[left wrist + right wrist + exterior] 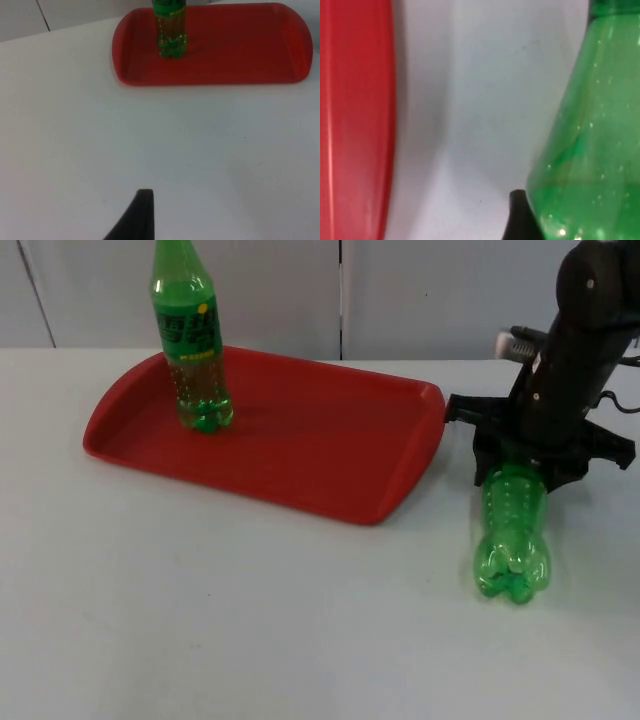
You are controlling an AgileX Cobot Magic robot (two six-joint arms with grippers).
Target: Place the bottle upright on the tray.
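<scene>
Here, a lying green plastic bottle is pinched by the right tool on the white table, at three o'clock from the red plastic tray. A second, labelled green bottle is seen upright at the tray's nine o'clock end. The left tool's spread cannot be told.

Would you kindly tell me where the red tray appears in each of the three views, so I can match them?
Top view: red tray left of centre, an upright bottle on its far left end.
Left wrist view: tray beyond bare table, same bottle standing on it.
Right wrist view: the tray's rim beside the lying bottle.
Shared landmark: the tray itself.
</scene>
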